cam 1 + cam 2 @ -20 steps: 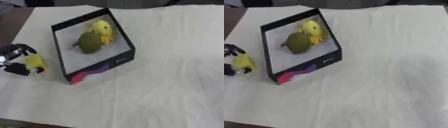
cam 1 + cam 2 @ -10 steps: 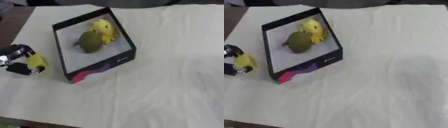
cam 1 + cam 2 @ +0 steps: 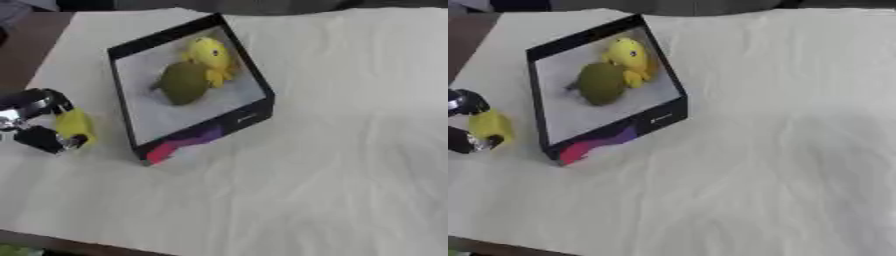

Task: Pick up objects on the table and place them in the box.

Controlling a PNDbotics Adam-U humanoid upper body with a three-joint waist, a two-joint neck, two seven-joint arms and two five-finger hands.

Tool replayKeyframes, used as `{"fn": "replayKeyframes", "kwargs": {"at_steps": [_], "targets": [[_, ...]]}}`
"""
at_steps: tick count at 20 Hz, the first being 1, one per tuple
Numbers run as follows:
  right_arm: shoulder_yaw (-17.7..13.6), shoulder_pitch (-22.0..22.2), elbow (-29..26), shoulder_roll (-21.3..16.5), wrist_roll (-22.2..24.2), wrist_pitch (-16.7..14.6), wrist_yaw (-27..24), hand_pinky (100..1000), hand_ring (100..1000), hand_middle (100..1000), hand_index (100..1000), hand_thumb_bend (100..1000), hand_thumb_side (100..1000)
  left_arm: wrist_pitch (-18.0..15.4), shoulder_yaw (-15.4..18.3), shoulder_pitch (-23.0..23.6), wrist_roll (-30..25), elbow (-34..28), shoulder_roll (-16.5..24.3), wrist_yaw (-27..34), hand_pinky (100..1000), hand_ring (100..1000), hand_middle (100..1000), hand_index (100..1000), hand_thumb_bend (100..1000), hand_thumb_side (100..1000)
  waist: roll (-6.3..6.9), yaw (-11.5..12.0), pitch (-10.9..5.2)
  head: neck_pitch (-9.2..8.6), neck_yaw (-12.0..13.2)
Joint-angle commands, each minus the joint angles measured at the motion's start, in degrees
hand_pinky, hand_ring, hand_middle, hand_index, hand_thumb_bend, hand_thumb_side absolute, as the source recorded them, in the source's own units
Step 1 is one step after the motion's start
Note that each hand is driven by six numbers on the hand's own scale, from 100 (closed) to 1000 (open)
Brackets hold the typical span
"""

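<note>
Left hand (image 3: 35,122) shows at the left edge of the view, and its fingers are curled around a small yellow object (image 3: 74,125), so it is holding it. It seems to sit just above the cloth of the bench (image 3: 332,165), though I cannot tell if it touches. The yellow object sits on the side of the hand which faces the box (image 3: 188,87), with its long axis about upright, a little tilted. What kind of thing it is I cannot make out; only the colour and an oblong shape are clear.

The box lies to the right of the hand and a little farther away, near but not touching. Its near left wall stands between the held object and the white inside. So the coming move, in my judgement, must go up over this wall and then to the right.

Inside the box a yellow duck toy (image 3: 210,55) and an olive-green round fruit (image 3: 182,82) already lie, touching each other at the far end. The right hand is not visible.
</note>
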Motion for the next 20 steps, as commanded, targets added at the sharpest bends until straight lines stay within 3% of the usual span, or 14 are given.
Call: {"fn": "replayKeyframes", "kwargs": {"at_steps": [1, 5, 9, 12, 15, 20], "targets": [[-0.4, -0.3, -0.9, -2.0, 0.2, -0.3, 0.1, 947, 1000, 658, 893, 100, 552, -1.1, 2.9, -0.7, 1.1, -4.1, 4.0, 1.8, 814, 722, 686, 541, 155, 100, 0.72, 0.2, -0.45, 0.03, -0.1], [-0.5, -0.5, -0.9, -2.5, 0.4, -0.8, 0.0, 947, 1000, 659, 893, 100, 547, -1.6, 9.0, -1.9, 6.9, -15.3, 7.5, 5.3, 813, 710, 671, 523, 137, 100, 0.81, 0.2, -0.38, -0.33, -0.4], [-0.4, -1.1, -0.9, -3.3, 0.7, -1.1, -0.4, 947, 1000, 660, 893, 100, 547, -1.2, 12.6, -7.4, 11.0, -21.4, 7.0, 8.6, 818, 707, 660, 528, 117, 100, 1.15, -0.4, -0.48, -0.64, -0.1], [0.0, -2.5, -0.9, -4.2, 1.4, -1.5, -1.3, 946, 1000, 662, 893, 100, 545, -2.7, 10.8, -13.8, 9.9, -18.0, 2.7, 9.1, 819, 703, 653, 527, 100, 100, 1.32, -1.7, -0.75, -0.80, 0.9], [0.3, -4.0, -0.9, -4.9, 1.9, -2.0, -2.3, 947, 1000, 663, 892, 100, 541, -6.4, 9.0, -19.7, 8.4, -11.5, -3.7, 7.4, 802, 701, 650, 530, 100, 100, 1.22, -2.9, -0.83, -1.15, 1.5], [0.3, -5.3, -0.9, -5.6, 1.1, -1.8, -2.8, 950, 1000, 663, 890, 100, 546, -11.8, 6.2, -23.5, 5.4, 0.3, -11.3, -1.1, 800, 705, 654, 540, 129, 100, 1.27, -3.7, -0.70, -1.49, 2.0]]}}
